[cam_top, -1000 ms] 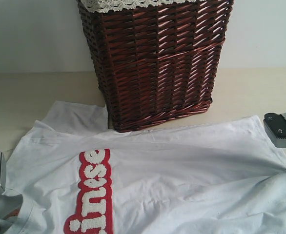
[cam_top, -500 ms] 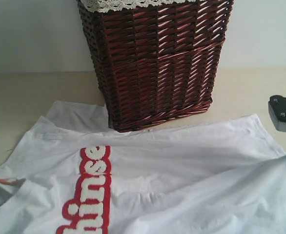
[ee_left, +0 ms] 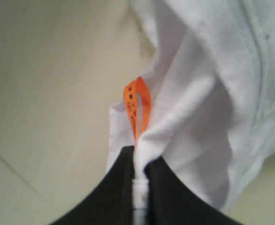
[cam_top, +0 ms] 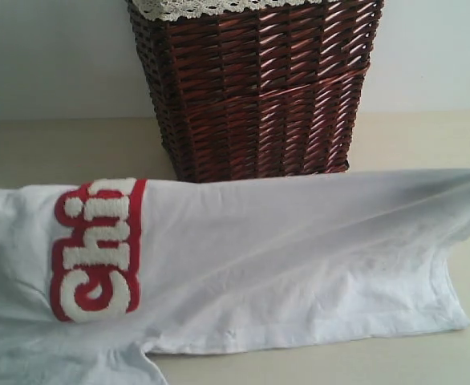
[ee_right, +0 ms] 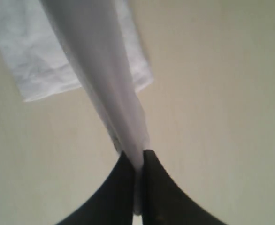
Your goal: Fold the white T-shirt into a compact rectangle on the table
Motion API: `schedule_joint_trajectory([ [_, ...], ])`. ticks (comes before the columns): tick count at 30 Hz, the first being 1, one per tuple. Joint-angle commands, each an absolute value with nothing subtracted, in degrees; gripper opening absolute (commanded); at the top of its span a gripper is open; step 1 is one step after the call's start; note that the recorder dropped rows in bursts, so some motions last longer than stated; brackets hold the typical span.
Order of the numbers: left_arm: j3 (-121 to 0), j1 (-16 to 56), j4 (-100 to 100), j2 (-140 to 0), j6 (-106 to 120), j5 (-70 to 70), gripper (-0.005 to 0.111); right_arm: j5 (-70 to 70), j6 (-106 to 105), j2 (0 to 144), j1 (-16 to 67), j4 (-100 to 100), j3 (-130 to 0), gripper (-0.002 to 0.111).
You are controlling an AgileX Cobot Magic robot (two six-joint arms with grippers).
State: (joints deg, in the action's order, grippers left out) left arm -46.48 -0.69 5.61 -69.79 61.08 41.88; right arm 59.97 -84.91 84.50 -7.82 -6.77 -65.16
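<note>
The white T-shirt [cam_top: 283, 257] stretches across the exterior view, its upper edge lifted in a taut line from left to right, with the red-banded lettering [cam_top: 95, 249] at the left. Neither gripper shows in that view. In the left wrist view my left gripper [ee_left: 140, 161] is shut on a pinch of white cloth beside the orange neck tag [ee_left: 136, 105]. In the right wrist view my right gripper [ee_right: 137, 161] is shut on a taut strip of the shirt [ee_right: 100, 79], held above the table [ee_right: 222, 117]. The shirt's lower hem rests on the table [cam_top: 339, 365].
A dark red-brown wicker basket [cam_top: 259, 88] with white lace trim stands on the table just behind the raised shirt edge. Bare table shows to the left [cam_top: 58, 148] and right of the basket, and in front of the shirt's hem.
Both grippers have lifted the shirt by a line across its middle and left the exterior view. The lettering has swung up and left, and the shirt now hangs doubled over.
</note>
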Motion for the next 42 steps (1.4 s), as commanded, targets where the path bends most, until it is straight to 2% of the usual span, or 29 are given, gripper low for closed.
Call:
schedule_joint_trajectory([
  [1, -53.0, -0.6, 11.3, -65.5, 60.1, 42.8, 0.000, 59.8, -84.8, 78.6, -8.3, -4.6, -65.1, 0.000],
  [8, -61.2, -0.6, 9.8, -55.6, 60.2, 42.5, 0.000, 60.5, -84.3, 67.3, -8.3, -7.2, -65.1, 0.000],
  [19, -61.6, -0.6, 8.0, -40.6, 59.7, 48.2, 0.000, 70.0, -80.8, 53.4, -8.3, -10.8, -65.1, 0.000],
  [27, -61.6, -0.6, 0.6, -29.7, 59.3, 56.1, 0.000, 70.0, -76.2, 44.7, -8.3, -10.6, -65.0, 0.000],
  [33, -61.2, -0.6, -8.0, -24.5, 59.3, 67.2, 0.000, 70.0, -69.0, 40.1, -8.3, -11.3, -64.8, 0.000],
  [42, -53.8, -0.6, -16.4, -23.7, 59.1, 70.0, 0.000, 70.0, -67.9, 36.1, -8.3, -11.8, -48.7, 0.000],
])
